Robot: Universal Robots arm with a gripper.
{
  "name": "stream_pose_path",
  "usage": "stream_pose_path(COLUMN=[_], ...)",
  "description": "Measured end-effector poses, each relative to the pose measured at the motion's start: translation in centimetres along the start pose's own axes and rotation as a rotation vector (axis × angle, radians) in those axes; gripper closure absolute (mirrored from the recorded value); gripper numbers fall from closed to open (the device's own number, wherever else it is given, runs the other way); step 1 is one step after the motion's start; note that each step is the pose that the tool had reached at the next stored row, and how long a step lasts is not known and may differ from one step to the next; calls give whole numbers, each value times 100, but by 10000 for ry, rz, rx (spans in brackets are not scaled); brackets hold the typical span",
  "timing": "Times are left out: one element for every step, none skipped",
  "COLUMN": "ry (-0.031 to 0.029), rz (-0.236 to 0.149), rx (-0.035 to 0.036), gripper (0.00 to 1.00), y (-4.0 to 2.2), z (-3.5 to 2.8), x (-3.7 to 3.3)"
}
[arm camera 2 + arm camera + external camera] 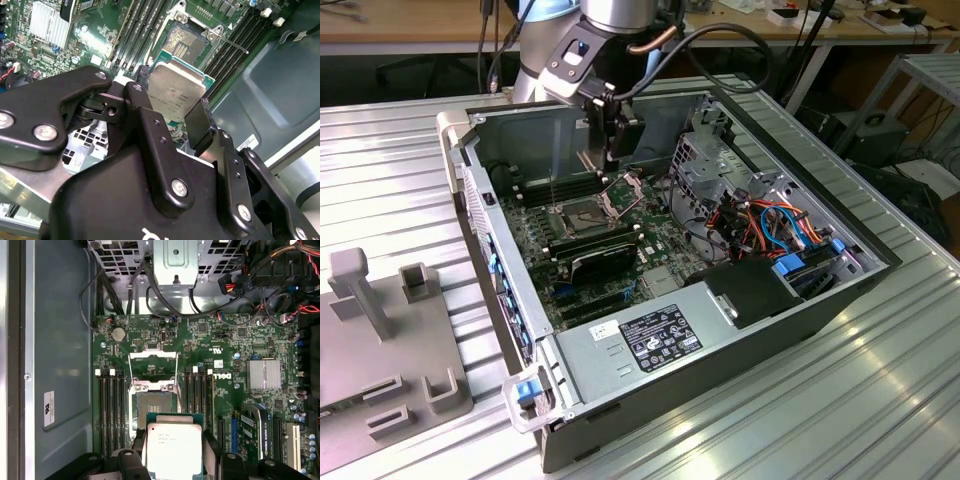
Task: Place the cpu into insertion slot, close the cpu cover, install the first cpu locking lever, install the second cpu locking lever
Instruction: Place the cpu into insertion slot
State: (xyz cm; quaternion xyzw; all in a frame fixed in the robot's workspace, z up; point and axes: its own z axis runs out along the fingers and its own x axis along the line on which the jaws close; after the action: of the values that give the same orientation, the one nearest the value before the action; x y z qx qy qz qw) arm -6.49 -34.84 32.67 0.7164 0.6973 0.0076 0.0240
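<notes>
Silver cpu (pixel 173 442) pinched in tool (pixel 173 452) | over insertion slot (pixel 151 402) | slot partly hidden behind cpu

cpu (pixel 174 450): pinched between the fingers of the gripper (pixel 174 440), up over the motherboard (pixel 220 340), near the insertion slot (pixel 152 407).
insertion slot: in the motherboard, memory slots (pixel 111 410) on either side.
cpu cover (pixel 152 364): tipped up at the slot's edge opposite the cpu.
case (pixel 800 325): on the table (pixel 880 400).

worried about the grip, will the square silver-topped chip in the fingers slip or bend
The flat square silver-topped chip looks rigid, so bending seems unlikely. Its smooth metal lid and thin edges, pinched between the black fingers, could let it slip if bumped.
</notes>
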Motion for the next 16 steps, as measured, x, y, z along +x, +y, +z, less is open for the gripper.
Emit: stream_pose_path(ry=[1, 1, 0, 0, 0, 1, 1, 1, 1, 1, 1, 1, 1, 1, 1, 2], rz=[0, 1, 1, 1, 1, 1, 1, 1, 0, 1, 0, 1, 1, 1, 0, 1], rx=[0, 0, 1, 2, 1, 0, 0, 0, 0, 0, 0, 1, 0, 1, 0, 0], gripper=[46, 46, 46, 46, 46, 46, 46, 46, 46, 46, 46, 46, 46, 46, 46, 46], y=[0, -1, -1, -1, -1, -1, -1, -1, -1, -1, -1, -2, -2, -2, -1, -2], z=[9, 16, 19, 21, 21, 25, 28, 28, 28, 28, 28, 28, 28, 29, 29, 29], x=[0, 2, 3, 3, 3, 3, 3, 3, 3, 3, 3, 3, 3, 3, 3, 3])
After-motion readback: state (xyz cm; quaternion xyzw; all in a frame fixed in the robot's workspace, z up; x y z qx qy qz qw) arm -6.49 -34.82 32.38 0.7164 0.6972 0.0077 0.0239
